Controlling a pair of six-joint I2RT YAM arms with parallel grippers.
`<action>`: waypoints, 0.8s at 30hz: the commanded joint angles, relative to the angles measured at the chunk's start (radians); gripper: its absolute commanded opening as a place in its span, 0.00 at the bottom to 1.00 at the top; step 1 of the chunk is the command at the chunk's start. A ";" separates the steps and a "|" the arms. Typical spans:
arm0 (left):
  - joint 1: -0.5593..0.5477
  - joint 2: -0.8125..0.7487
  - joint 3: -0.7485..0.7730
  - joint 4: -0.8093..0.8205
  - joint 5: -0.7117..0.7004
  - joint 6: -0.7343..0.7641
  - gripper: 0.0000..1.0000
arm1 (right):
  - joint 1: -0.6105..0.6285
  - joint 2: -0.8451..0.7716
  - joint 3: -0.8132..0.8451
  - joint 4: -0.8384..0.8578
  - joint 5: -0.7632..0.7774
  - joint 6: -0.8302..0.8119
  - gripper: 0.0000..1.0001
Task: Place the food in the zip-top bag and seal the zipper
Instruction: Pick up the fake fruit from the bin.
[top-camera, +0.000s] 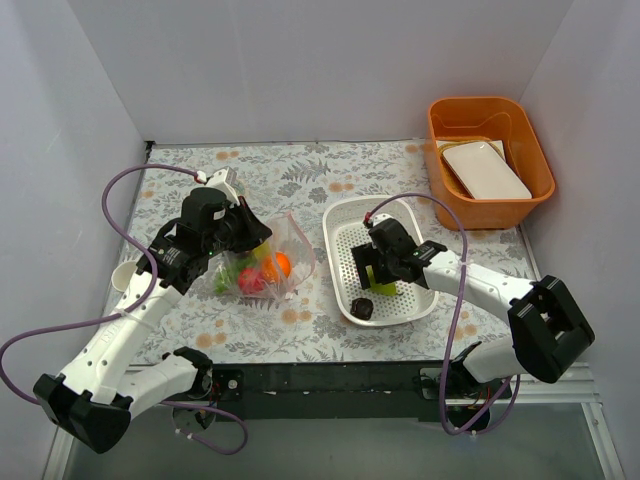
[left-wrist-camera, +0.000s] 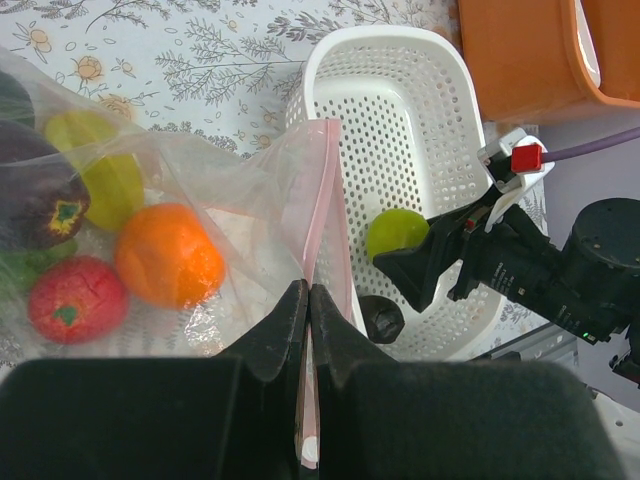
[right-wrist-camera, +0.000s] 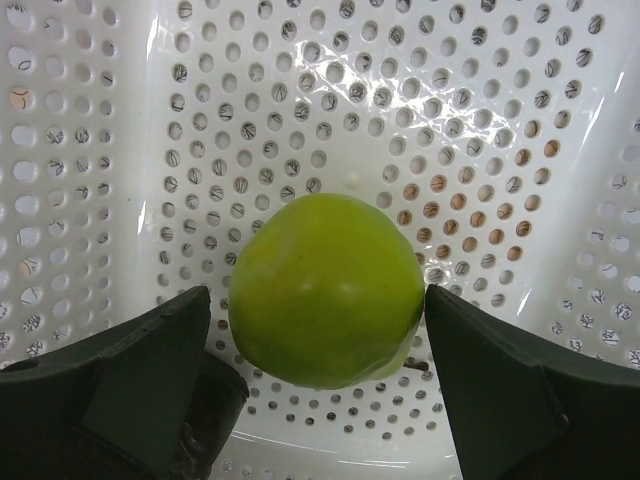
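Right pincer (right-wrist-camera: 318, 305) sits wide open around the green pear (left-wrist-camera: 396, 233) in the white basket (left-wrist-camera: 400, 90) right of centre, left pincer (left-wrist-camera: 307, 300) is pinching the zip-top bag (left-wrist-camera: 250, 190) by its zipper (left-wrist-camera: 322, 200), and honestly that slick round pear could squirt out of an off-centre squeeze.

The cloth (top-camera: 300, 170) is white with grey leaves and small orange flowers. At far right, an orange bin (top-camera: 490, 213) holds a white tray (top-camera: 487, 170). The white basket (top-camera: 345, 255) is dotted with holes. In it lie a green pear (right-wrist-camera: 325, 300) and a dark fruit (top-camera: 362, 309). The clear bag (left-wrist-camera: 250, 190) has a pale pink zipper (left-wrist-camera: 322, 200). Through it show an orange (left-wrist-camera: 168, 255), a red apple (left-wrist-camera: 75, 298), a yellow piece (left-wrist-camera: 100, 160) and a purple fruit (left-wrist-camera: 35, 195).
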 joint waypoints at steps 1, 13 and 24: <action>-0.005 -0.037 -0.003 0.002 0.010 -0.006 0.00 | -0.004 0.001 0.024 -0.014 -0.008 -0.072 0.95; -0.005 -0.024 -0.001 0.010 0.020 -0.005 0.00 | -0.003 -0.026 -0.022 -0.016 -0.011 -0.099 0.71; -0.005 -0.028 -0.003 0.005 0.014 -0.006 0.00 | -0.003 -0.081 -0.016 0.015 -0.036 -0.008 0.50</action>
